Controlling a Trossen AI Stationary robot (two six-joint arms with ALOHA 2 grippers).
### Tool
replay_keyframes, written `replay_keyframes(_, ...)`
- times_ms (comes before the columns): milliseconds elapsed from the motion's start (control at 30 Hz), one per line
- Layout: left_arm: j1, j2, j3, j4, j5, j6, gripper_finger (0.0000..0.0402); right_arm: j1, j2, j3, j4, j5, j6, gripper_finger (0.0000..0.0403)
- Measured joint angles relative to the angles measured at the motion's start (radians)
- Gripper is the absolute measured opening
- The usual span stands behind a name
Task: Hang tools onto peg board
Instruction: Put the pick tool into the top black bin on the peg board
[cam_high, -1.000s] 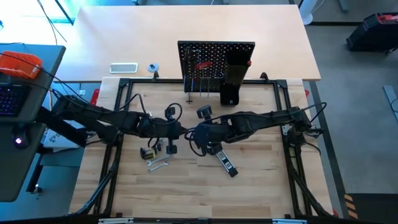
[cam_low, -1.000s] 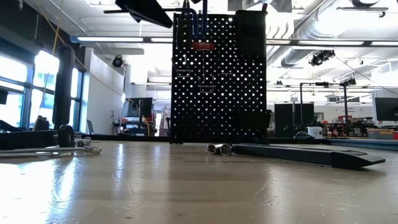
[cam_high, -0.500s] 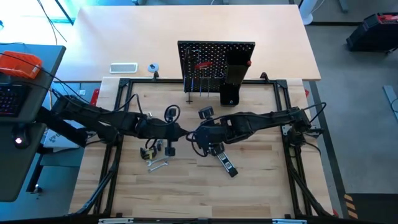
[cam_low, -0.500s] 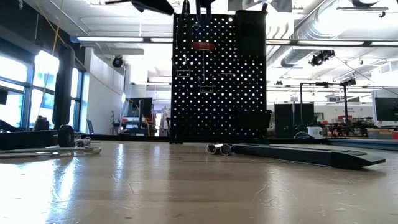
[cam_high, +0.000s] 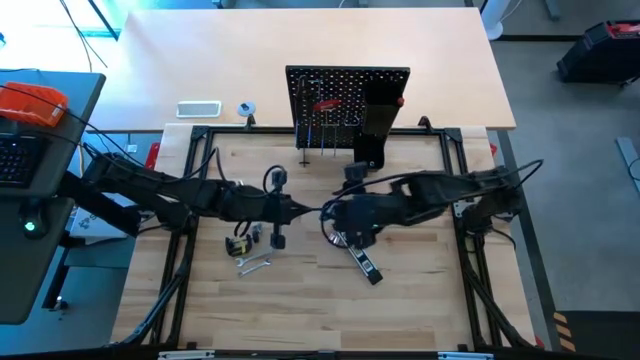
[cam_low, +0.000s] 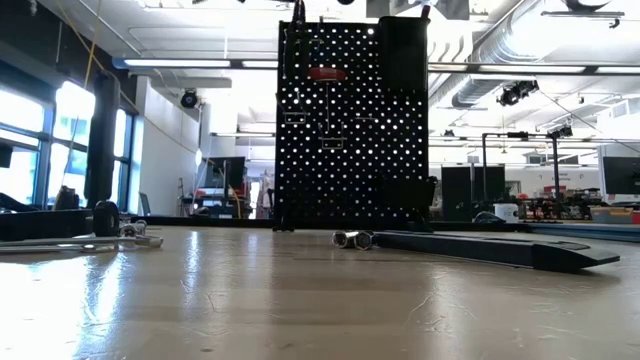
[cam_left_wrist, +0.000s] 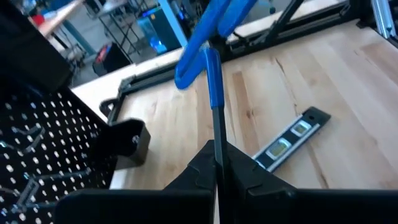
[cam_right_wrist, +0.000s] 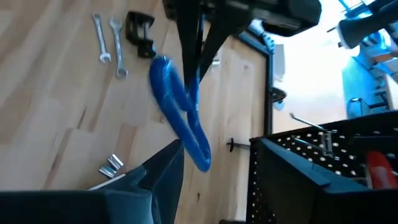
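A blue T-handle hex key (cam_left_wrist: 208, 43) hangs in the air over the middle of the table, with my left gripper (cam_high: 305, 211) shut on it. My right gripper (cam_high: 335, 215) stands open just to its right. The key's blue handle (cam_right_wrist: 179, 118) lies just beyond the right gripper's spread fingers (cam_right_wrist: 160, 182) and apart from them. The upright black peg board (cam_high: 348, 100) stands at the table's far side. A red-handled screwdriver (cam_high: 325, 103) hangs on it, and a tall black box holder (cam_high: 378, 125) is fixed to it. My left gripper pinches the hex key's thin dark shaft (cam_left_wrist: 216, 148) between its two fingers, some way below the blue handle. The fingers come about level from the table's left and lie along the shaft. The key is clear of the table, handle end toward the right gripper.
On the table lie a black-and-silver bar (cam_high: 365, 262), silver wrenches (cam_high: 255, 265), a black C-clamp (cam_high: 235, 248) and small silver sockets (cam_low: 352, 239). A black frame (cam_high: 190, 135) runs round the table. Bare wood lies near the front edge.
My right gripper has opened, let go of the blue hex key and drawn back toward the table's right edge. My left gripper keeps the key; it has gone a little toward the right and up, so that both have left the top of the low view.
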Motion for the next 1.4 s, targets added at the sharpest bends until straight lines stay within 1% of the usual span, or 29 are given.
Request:
replay_keyframes(167, 0.0, 0.0, -0.001, 0.075, 0.0, 0.059, 0.0, 0.037, -0.077, 0.0, -0.036, 0.073, 0.046, 0.0194)
replay_keyframes(233, 0.0, 0.0, -0.001, 0.115, 0.007, 0.084, 0.0, 0.051, -0.11, 0.0, -0.047, 0.087, 0.065, 0.0195)
replay_keyframes(400, 0.007, 0.0, -0.001, 0.236, 0.052, 0.15, 0.0, 0.067, -0.192, 0.0, -0.05, 0.089, 0.122, 0.0195)
replay_keyframes(467, 0.017, 0.0, -0.001, 0.294, 0.087, 0.174, 0.0, 0.068, -0.221, 0.001, -0.048, 0.085, 0.133, 0.0195)
replay_keyframes(600, 0.044, 0.0, -0.002, 0.421, 0.18, 0.21, 0.0, 0.071, -0.253, 0.001, -0.015, 0.034, 0.149, 0.0195)
replay_keyframes(733, 0.08, 0.0, -0.002, 0.529, 0.3, 0.217, 0.0, 0.085, -0.257, 0.001, 0.059, -0.031, 0.118, 0.0195)
replay_keyframes(833, 0.114, 0.0, -0.002, 0.589, 0.398, 0.186, 0.0, 0.099, -0.253, 0.001, 0.114, -0.043, 0.075, 0.0195)
replay_keyframes(967, 0.151, 0.001, -0.002, 0.622, 0.478, 0.133, 0.0, 0.1, -0.236, 0.001, 0.181, -0.064, 0.014, 0.0195)
replay_keyframes(1167, 0.159, 0.008, -0.003, 0.637, 0.535, 0.107, 0.0, 0.086, -0.195, 0.001, 0.258, -0.058, -0.085, 0.0195)
replay_keyframes(1333, 0.158, 0.023, -0.003, 0.642, 0.54, 0.111, 0.0, 0.071, -0.177, 0.003, 0.341, -0.049, -0.142, 0.0195)
replay_keyframes(1400, 0.159, 0.026, -0.003, 0.646, 0.539, 0.111, 0.0, 0.066, -0.174, 0.003, 0.358, -0.067, -0.152, 0.0195)
